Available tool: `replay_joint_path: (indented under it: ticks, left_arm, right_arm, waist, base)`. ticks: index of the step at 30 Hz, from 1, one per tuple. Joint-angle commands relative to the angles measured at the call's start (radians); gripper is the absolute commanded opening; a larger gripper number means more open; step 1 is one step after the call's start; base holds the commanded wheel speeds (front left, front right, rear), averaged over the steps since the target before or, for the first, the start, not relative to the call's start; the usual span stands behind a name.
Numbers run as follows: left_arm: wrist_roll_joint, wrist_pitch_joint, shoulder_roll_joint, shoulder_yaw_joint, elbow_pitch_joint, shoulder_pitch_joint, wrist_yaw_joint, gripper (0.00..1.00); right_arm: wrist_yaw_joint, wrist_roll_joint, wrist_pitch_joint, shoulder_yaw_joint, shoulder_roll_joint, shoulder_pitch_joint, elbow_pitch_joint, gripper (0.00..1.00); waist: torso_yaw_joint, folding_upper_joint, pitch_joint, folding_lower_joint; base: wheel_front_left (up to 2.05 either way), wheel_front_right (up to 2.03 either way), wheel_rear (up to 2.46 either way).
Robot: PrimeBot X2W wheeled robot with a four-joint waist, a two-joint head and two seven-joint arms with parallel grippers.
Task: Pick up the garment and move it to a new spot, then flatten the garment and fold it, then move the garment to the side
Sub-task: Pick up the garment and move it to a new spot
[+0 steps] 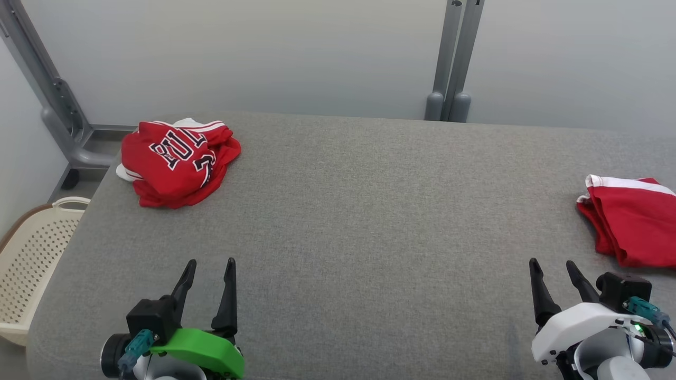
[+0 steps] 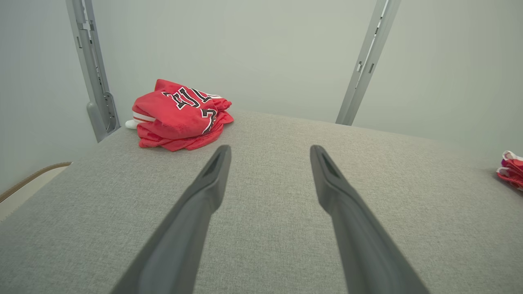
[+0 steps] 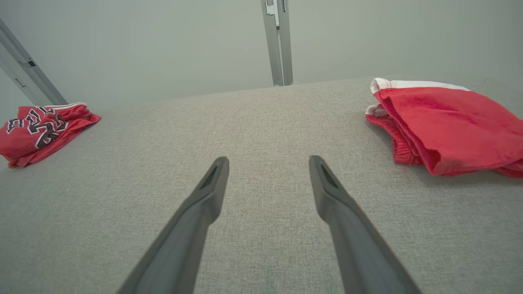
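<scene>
**Grey bench (image 1: 369, 211), crumpled jersey (image 1: 174, 161) well ahead of the left end effector (image 1: 211, 261)**

Grey woven fabric covers the bench, which runs back to a pale wall (image 1: 264, 53) with grey metal posts (image 1: 451, 63) standing behind it. A cream laundry basket (image 1: 31, 258) with small holes sits off the bench's left edge, lower than the top.

The jersey lies in a loose heap near the far left corner of the bench, red with white trim and dark lettering facing up. It is well apart from the left end effector, ahead of it and slightly to its left. In the left wrist view the heap sits beyond the left fingertip and touches neither finger. From the right end effector (image 1: 552, 262) it is much farther, across the whole bench.

A folded red garment (image 1: 631, 221) with a white band rests at the right edge of the bench, ahead and to the right of the right end effector, near it but not touching.

Both end effectors sit at the near edge, fingers pointing toward the wall. Each has its two dark fingers spread wide with bare grey fabric between them, and each holds nothing and touches no cloth.
</scene>
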State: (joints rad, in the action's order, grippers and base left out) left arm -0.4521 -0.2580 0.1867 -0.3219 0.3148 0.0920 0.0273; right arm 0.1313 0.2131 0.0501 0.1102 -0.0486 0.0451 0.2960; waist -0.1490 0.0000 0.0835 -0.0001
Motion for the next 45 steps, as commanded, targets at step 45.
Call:
replay_joint_path:
  ticks: [45]
  left_arm:
    - [-0.046, 0.152, 0.035, -0.02, 0.013, 0.106, 0.0, 1.0]
  right_arm:
    - [-0.001, -0.002, 0.037, -0.116, -0.004, 0.027, -0.021, 1.0]
  waist:
    - [-0.347, 0.0, -0.04, 0.0001]
  base:
    - [0.0, 0.0, 0.0]
